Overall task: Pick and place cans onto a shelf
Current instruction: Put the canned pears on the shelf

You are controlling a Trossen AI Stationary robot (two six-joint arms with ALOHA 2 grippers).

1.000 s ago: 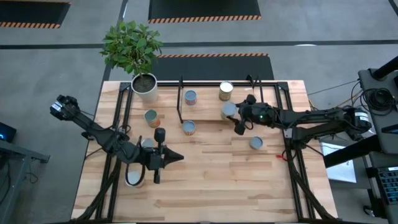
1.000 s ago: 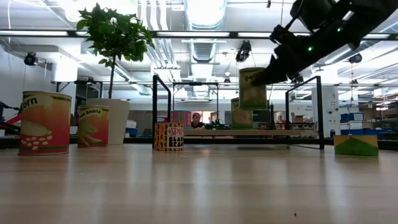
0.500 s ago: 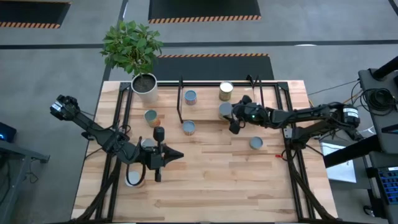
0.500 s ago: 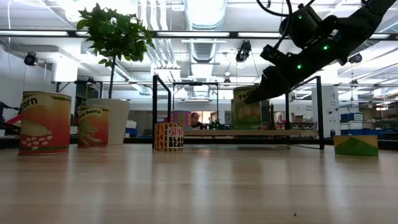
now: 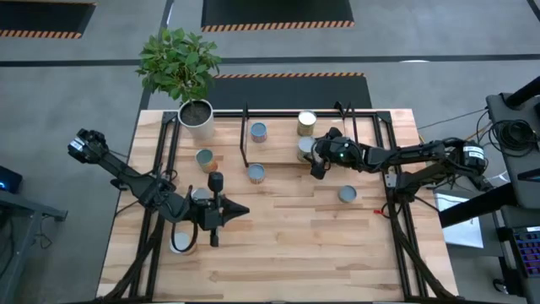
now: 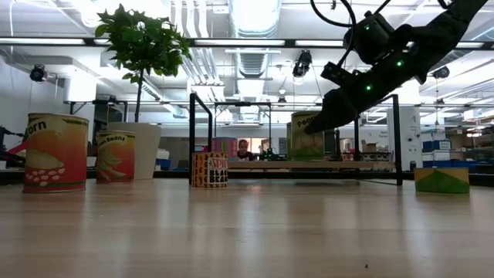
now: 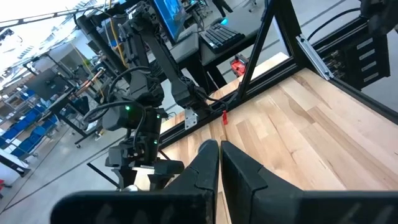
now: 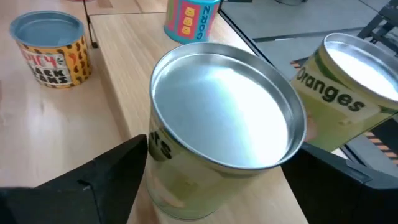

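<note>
My right gripper [image 5: 315, 158] is shut on a yellow-green can [image 5: 305, 148] with a silvery top, at the right part of the black-rod shelf [image 5: 247, 135]. In the low view the can [image 6: 303, 137] stands with its bottom on the shelf's wood board [image 6: 340, 164]. An "Oranges" can [image 8: 351, 87] and a blue can [image 5: 258, 131] stand on the shelf behind it. My left gripper [image 5: 240, 212] is shut and empty at the near left of the table. My right gripper pinches the can's side wall just under its top rim [image 8: 155, 149] between its two fingers, one on either side [image 8: 112, 180]. The fingers slant down from the table's right side. The can is upright with its bottom on the shelf board.
Loose cans stand on the table: one left of the shelf [image 5: 206, 159], one in front of it [image 5: 256, 172], one at the right [image 5: 347, 194]. A white pot with a green plant [image 5: 196, 114] stands at the far left corner. Black frame rails [image 5: 396, 211] run along both table sides.
My right gripper has gone down and a little toward the table's left edge with the can. The can has come from above the shelf board down onto it, staying upright.
</note>
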